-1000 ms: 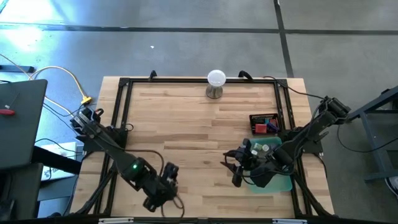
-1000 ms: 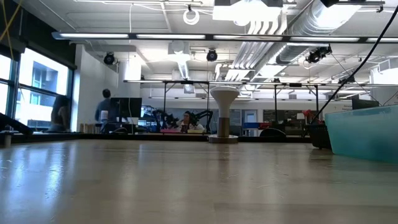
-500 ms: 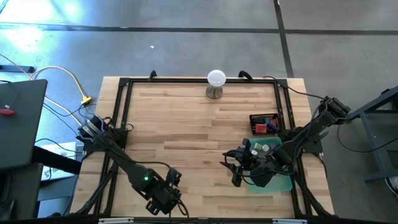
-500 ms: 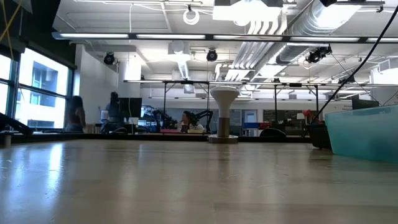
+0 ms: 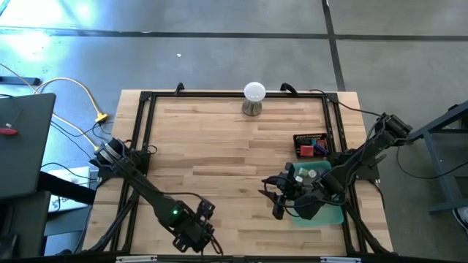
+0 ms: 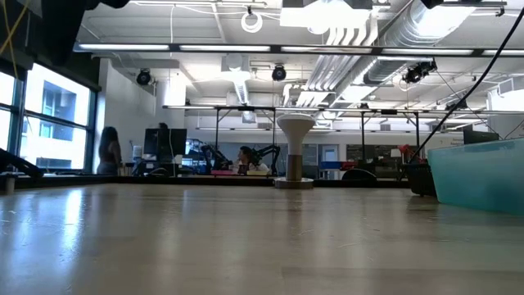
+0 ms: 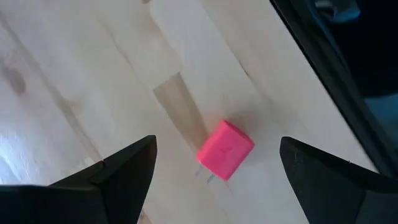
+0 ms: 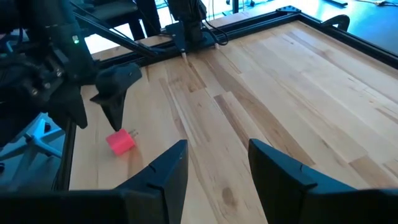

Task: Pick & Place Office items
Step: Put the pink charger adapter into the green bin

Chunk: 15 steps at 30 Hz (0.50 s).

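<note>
Pink plastic marks the nearest item: a small pink cube-shaped piece (image 7: 225, 150) with two thin metal prongs at one end, lying on the wooden surface (image 5: 219, 146) close to the near edge and beside the black frame rail (image 7: 323, 68). Its faces look smooth and its corners rounded. The left gripper (image 7: 214, 180) hangs directly over it, fingers spread wide with the piece between them and touching neither; the right wrist view shows the same piece (image 8: 121, 141) just under those fingers.

Risk, as a judgement: the piece lies at an angle to the line between the fingers, so closing on its corners could spin it or squirt it sideways toward the rail, and the prongs may catch a fingertip.

Farther off, the right gripper (image 8: 214, 165) waits near the translucent green tray (image 5: 333, 217), its fingers only partly open. Beyond it a black bin (image 5: 310, 145) holds red, blue and purple pieces. At the far edge stands a white funnel-shaped top on a metal stand (image 5: 254, 98).
</note>
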Motion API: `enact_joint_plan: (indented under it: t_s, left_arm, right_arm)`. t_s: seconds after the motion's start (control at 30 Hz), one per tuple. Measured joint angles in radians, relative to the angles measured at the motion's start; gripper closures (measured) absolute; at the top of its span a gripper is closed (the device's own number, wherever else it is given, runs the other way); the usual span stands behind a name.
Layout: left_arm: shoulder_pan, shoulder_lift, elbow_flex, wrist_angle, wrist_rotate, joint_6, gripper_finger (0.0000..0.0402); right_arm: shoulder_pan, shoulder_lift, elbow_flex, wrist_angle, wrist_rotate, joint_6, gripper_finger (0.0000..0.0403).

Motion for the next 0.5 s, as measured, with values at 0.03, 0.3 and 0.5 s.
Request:
enact_joint_plan:
  t_s: [0.03, 0.3, 0.5]
  left_arm:
    - [-0.004, 0.005, 0.000, 0.001, -0.001, 0.023, 0.0069]
    - [-0.015, 0.057, 0.000, -0.005, 0.000, 0.137, 0.0069]
    - [-0.008, 0.074, 0.000, -0.013, 0.017, 0.126, 0.0069]
  right_arm:
    - [0.000, 0.000, 0.000, 0.002, 0.000, 0.000, 0.0247]
    - [0.000, 0.000, 0.000, 0.013, 0.000, 0.004, 0.0247]
    - [0.000, 0.046, -0.001, 0.043, -0.007, 0.002, 0.0247]
